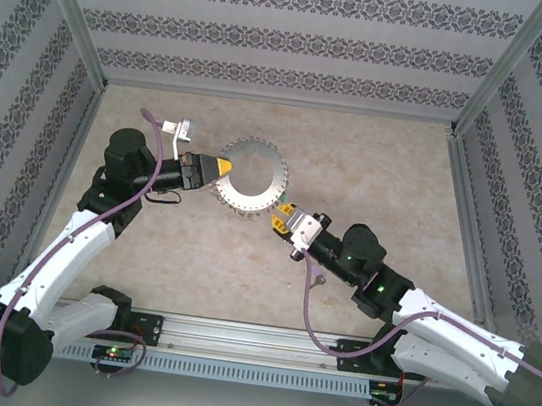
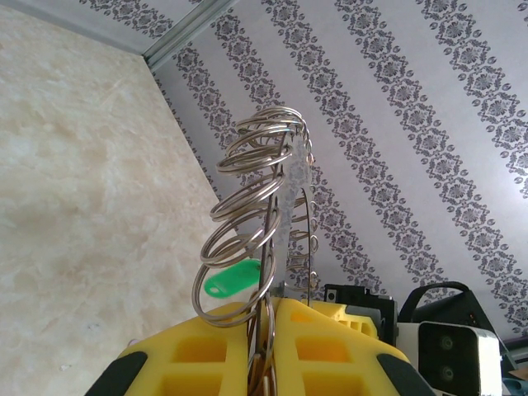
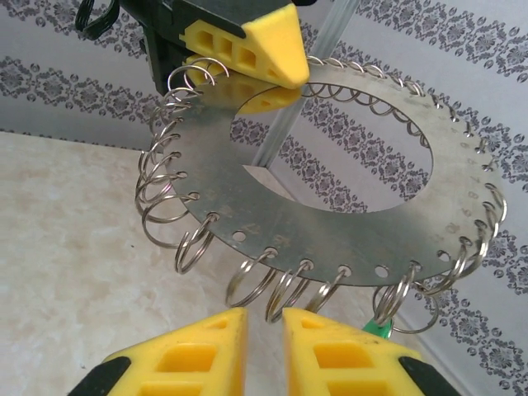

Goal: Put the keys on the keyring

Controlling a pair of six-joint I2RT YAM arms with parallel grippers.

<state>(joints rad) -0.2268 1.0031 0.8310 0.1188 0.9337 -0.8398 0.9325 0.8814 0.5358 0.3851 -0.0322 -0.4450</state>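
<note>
From where I stand there are two arms at the bottom of the overhead view, the left arm (image 1: 62, 254) and the right arm (image 1: 454, 335). Each trails one purple cable (image 1: 305, 309), so two cables. There are two grippers, the left gripper (image 1: 217, 167) and the right gripper (image 1: 282, 215), with two yellow fingers (image 3: 190, 355) apiece, four in all. Between them I count one keyring (image 3: 330, 243), a single flat metal disc with one big hole in its middle. Small split rings (image 3: 161, 194) hang all round its rim, well over a dozen, too overlapped for an exact tally. Of the keys I can make out two, the green key (image 2: 227, 280), low in the left wrist view, and a purple key on the table.
</note>
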